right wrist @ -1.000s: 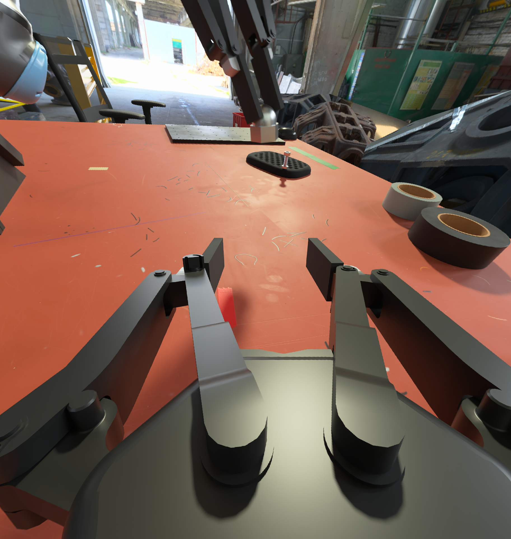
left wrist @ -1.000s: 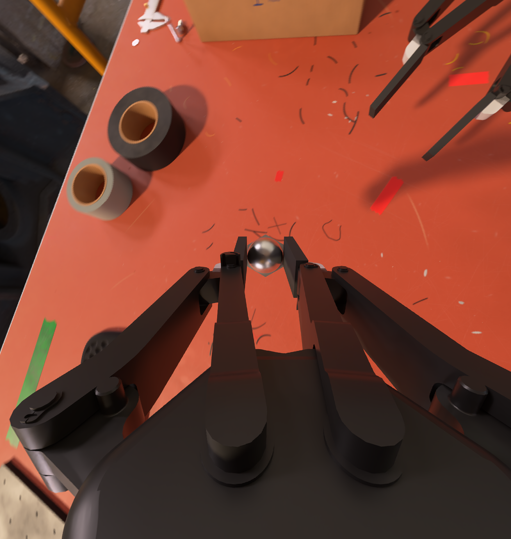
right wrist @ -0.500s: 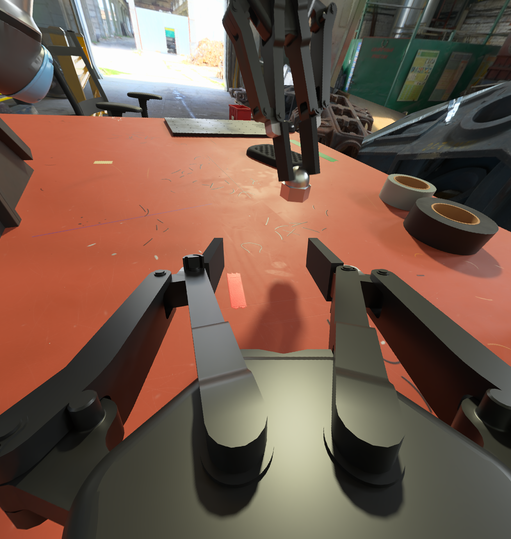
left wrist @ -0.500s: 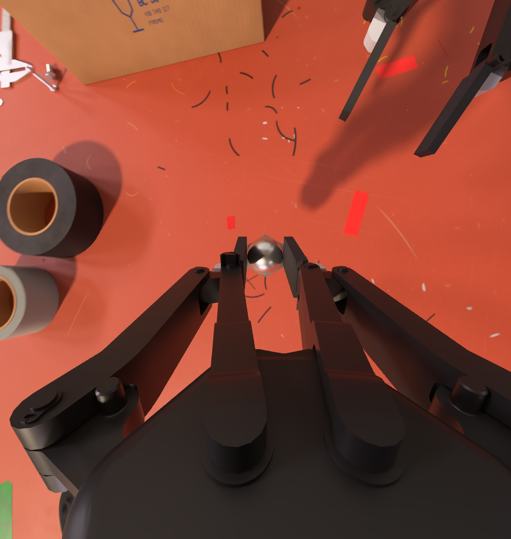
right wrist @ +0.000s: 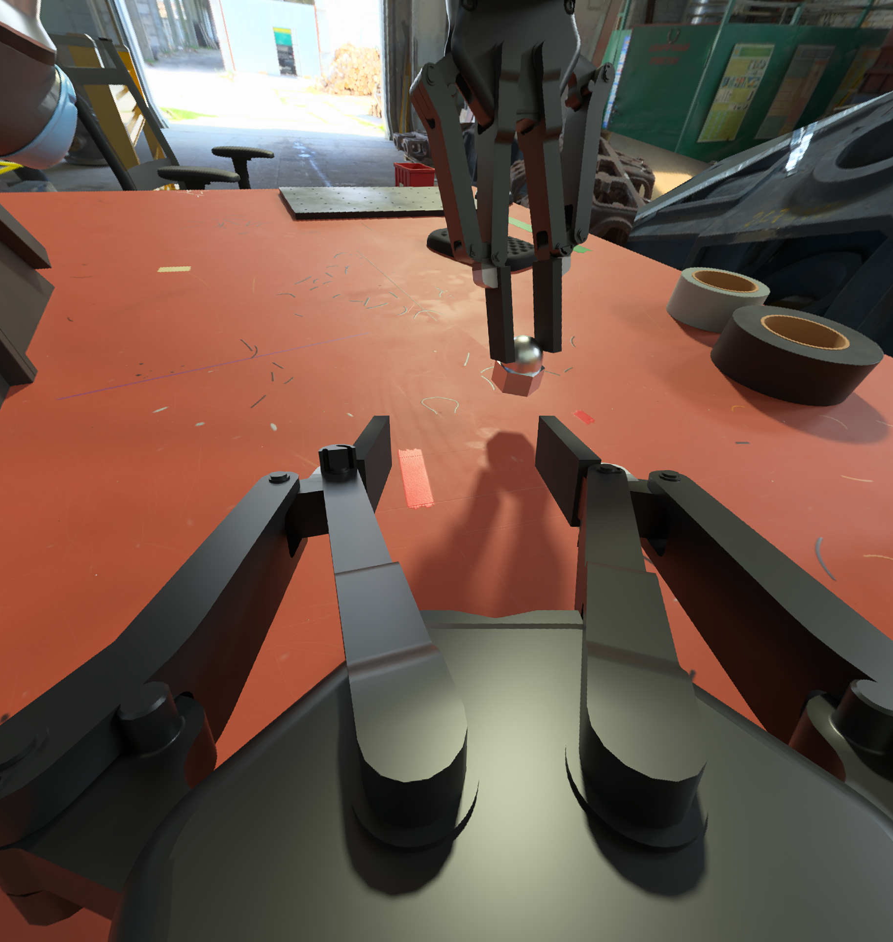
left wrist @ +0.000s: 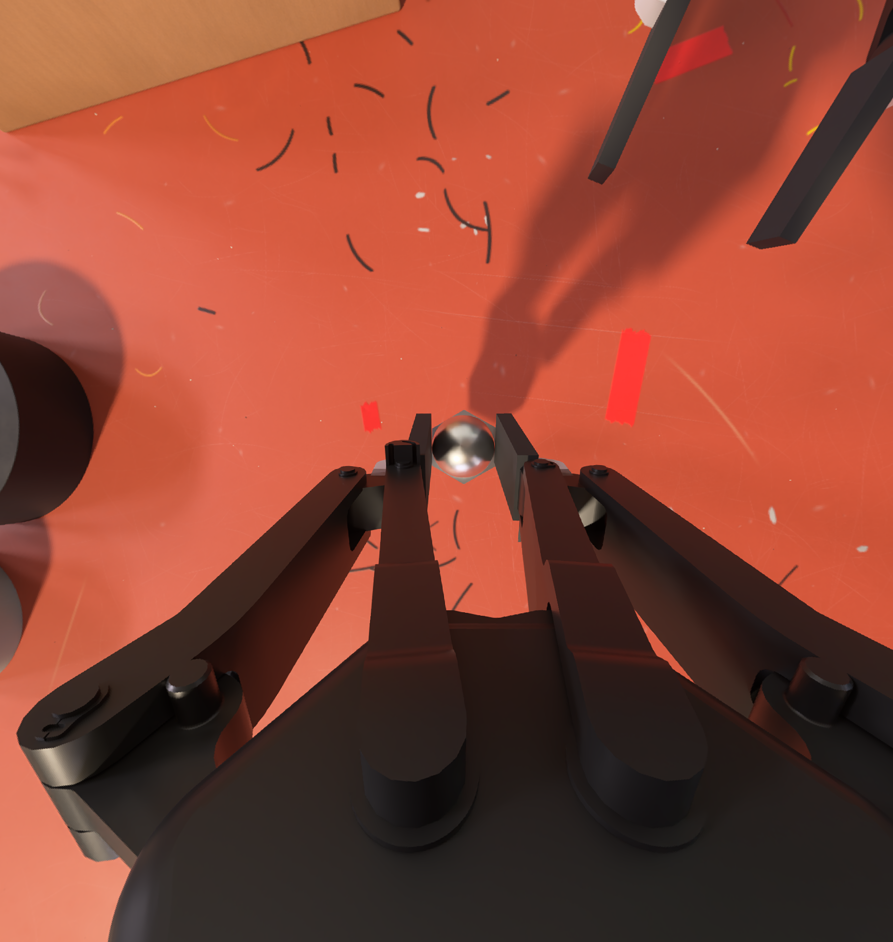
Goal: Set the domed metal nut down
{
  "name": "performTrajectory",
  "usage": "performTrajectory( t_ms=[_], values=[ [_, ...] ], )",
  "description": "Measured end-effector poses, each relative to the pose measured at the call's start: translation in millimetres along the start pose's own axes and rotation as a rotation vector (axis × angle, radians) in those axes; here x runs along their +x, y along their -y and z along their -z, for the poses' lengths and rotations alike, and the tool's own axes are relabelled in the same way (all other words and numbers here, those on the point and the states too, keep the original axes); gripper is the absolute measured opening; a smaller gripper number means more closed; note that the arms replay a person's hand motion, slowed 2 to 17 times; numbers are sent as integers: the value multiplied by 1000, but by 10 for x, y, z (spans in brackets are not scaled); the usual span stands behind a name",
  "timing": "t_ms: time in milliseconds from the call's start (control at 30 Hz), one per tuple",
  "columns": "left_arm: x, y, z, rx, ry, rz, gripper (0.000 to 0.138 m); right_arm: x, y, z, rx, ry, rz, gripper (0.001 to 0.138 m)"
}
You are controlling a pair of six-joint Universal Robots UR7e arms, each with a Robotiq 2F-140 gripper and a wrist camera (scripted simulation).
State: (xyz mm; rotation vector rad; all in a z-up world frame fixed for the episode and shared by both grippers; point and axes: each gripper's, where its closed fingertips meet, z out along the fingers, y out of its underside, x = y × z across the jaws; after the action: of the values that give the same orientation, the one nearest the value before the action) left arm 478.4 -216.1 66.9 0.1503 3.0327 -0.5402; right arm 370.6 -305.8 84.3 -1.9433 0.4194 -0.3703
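The domed metal nut (left wrist: pixel 462 447) is shiny, with a round cap over a hex base. My left gripper (left wrist: pixel 462 439) is shut on it, pointing straight down at the red table. In the right wrist view the nut (right wrist: pixel 520 366) hangs between the left gripper's fingers (right wrist: pixel 500 326), with its hex base clear of the table. My right gripper (right wrist: pixel 462 439) is open and empty, low over the table, a short way in front of the nut. It also shows at the top right of the left wrist view (left wrist: pixel 699 204).
A black tape roll (right wrist: pixel 796 351) and a grey tape roll (right wrist: pixel 714 295) lie to one side. A cardboard box (left wrist: pixel 128 46) stands beyond the nut. A perforated black pad (right wrist: pixel 516 250), a grey plate (right wrist: pixel 363 201), red tape strips (left wrist: pixel 628 377) and scattered shavings lie on the table (right wrist: pixel 179 484).
My left gripper has come down and moved across the table toward the right gripper, carrying the nut. The right gripper has stayed open but moved a little.
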Motion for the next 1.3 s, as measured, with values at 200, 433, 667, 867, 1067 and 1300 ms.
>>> performTrajectory(
  t_ms=[200,433,667,867,1067,1300],
  values=[
    [24,2,-119,-14,-12,-14,34,3,-39,-15,-3,5,-8,76],
    [36,33,-197,-26,-20,-21,34,7,-47,-41,-6,13,-12,76],
    [49,45,-258,-36,-34,-23,34,2,-37,-47,-4,16,-10,76],
    [48,38,-308,-44,-40,-14,34,8,-32,-40,1,15,-14,76],
    [45,40,-337,-45,-43,-5,34,15,-30,-34,4,13,-16,76],
    [46,42,-349,-49,-39,4,34,10,-25,-39,5,15,-14,76]
  ],
)
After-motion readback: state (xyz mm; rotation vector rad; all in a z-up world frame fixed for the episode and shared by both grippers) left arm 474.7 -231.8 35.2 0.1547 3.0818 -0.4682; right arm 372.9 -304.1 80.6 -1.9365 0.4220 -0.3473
